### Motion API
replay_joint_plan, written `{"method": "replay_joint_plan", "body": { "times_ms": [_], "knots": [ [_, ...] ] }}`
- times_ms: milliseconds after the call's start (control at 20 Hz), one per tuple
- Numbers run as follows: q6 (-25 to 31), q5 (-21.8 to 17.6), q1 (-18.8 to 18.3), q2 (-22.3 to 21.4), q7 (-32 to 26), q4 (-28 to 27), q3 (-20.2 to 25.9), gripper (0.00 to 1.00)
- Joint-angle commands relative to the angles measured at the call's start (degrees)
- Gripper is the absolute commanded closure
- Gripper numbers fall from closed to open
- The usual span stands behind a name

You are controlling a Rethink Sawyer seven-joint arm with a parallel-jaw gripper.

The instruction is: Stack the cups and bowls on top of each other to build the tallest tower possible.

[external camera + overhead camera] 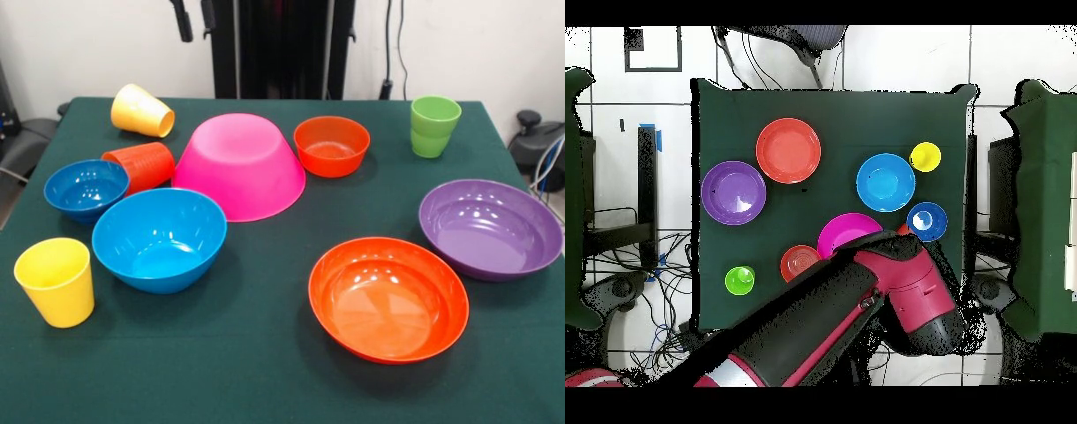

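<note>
You can't tell how the hand [196, 18] stands: only dark tips show above the bench [265, 371], holding nothing you can see. Below them the pink bowl [238, 164] lies upside down, nothing on it. Beside it sit the small orange bowl [331, 145], a tipped orange cup [141, 166] and the blue bowl [159, 238].

A: Gripper [195, 18]?
B: Front view: cut off by top edge; jaw state unreadable.
A: Overhead view?
B: Arm [865, 310] covers part of large pink bowl [845, 232].
</note>
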Motion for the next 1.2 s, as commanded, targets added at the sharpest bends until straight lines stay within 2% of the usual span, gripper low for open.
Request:
{"method": "replay_joint_plan", "body": {
  "times_ms": [50, 200, 450, 750, 1000, 1200],
  "knots": [
    [7.2, 4.3, -0.1, 5.4, 4.2, -2.8, 10.8, 0.0],
    [7.2, 5.8, 0.1, 5.6, 4.5, -3.2, 11.2, 0.0],
    [5.5, 10.6, -2.0, 3.1, 0.3, -2.6, 13.7, 0.0],
    [4.6, 13.5, -4.1, 3.2, -1.8, -4.1, 15.8, 0.0],
    [4.9, 14.4, -3.2, 4.0, 1.0, -5.5, 16.3, 0.0],
    [7.1, 11.6, -1.0, 7.6, 6.5, -7.4, 13.6, 0.0]
  ]
}}
